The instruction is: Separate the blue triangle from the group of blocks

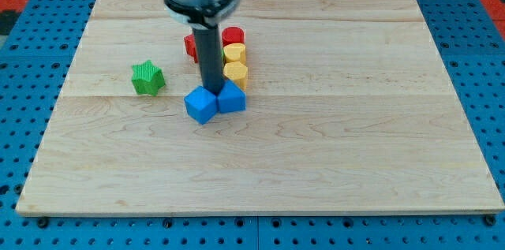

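Observation:
The blue triangle (232, 98) lies at the bottom of a tight cluster near the board's middle. A blue cube (200, 105) touches its left side. Above it stand two yellow blocks (236, 74) (234, 53), a red round block (233, 35) and a red block (191, 46) partly hidden by the rod. My tip (213, 90) sits just above the two blue blocks, at the notch between them, left of the lower yellow block.
A green star block (147, 77) lies alone to the left of the cluster. The wooden board (355, 124) rests on a blue pegboard table (24, 84). The arm's body hangs over the view's top centre.

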Action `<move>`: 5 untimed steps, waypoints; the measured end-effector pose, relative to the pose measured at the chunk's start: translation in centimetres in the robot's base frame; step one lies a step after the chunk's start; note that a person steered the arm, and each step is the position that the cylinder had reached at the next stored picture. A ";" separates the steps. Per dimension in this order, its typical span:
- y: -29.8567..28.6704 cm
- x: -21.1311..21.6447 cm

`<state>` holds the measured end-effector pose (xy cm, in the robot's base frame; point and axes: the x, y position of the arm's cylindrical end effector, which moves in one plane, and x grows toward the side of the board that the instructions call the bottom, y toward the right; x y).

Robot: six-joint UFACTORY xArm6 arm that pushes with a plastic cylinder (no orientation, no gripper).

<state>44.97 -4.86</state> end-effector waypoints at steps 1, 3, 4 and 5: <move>4.7 1.6; 10.4 5.4; 14.9 8.6; 13.8 10.9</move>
